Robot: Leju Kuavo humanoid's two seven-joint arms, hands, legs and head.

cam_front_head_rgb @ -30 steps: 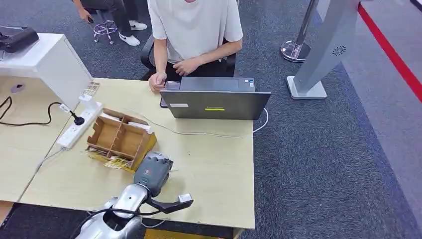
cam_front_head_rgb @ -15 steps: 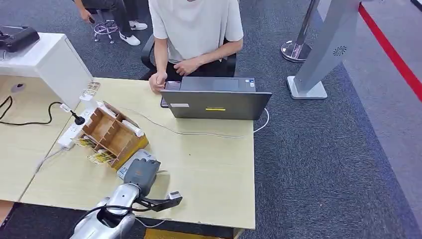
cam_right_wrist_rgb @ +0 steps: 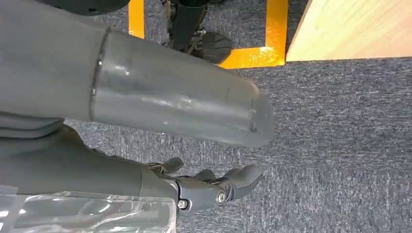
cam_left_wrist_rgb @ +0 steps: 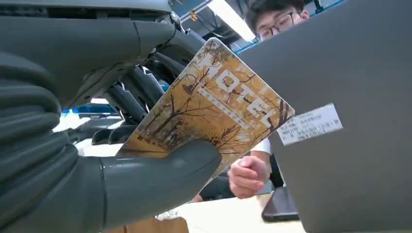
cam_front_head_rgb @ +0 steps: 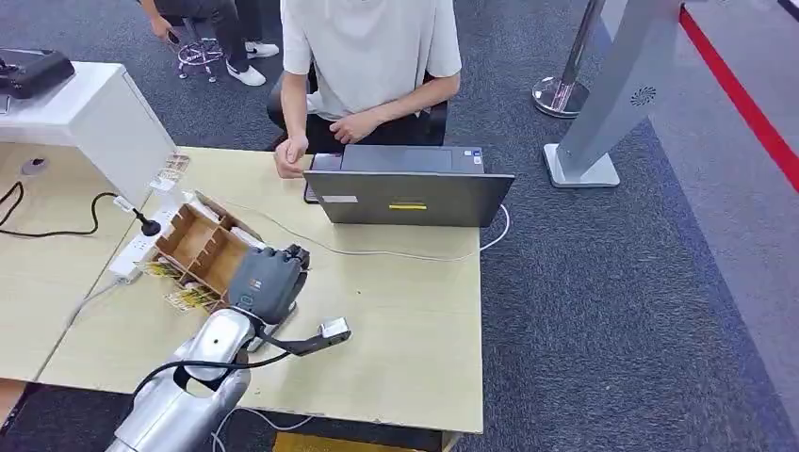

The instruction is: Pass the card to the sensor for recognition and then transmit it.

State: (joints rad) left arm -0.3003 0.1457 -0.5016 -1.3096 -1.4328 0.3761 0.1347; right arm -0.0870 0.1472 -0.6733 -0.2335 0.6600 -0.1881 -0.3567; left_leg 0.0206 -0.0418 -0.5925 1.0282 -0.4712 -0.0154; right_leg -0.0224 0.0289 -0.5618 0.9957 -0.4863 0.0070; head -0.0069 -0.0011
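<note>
Pinching a yellow-brown printed plastic card [cam_left_wrist_rgb: 209,114] between thumb and fingers, the left robot hand [cam_front_head_rgb: 267,282] hovered over the pale wooden worktop [cam_front_head_rgb: 405,311], just beside the brown compartmented wooden card box [cam_front_head_rgb: 203,250]. It held the card raised, probably for presenting to the seated person. The right robot hand [cam_right_wrist_rgb: 214,187] hung spread, holding nothing, well apart from that box.

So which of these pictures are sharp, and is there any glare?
Left wrist view: the card in the left hand is sharp, with a ceiling light glaring bright behind it. Head view: evenly lit and clear, soft shadows on the table. Right wrist view: the right hand slightly soft, the carpet crisp.
</note>
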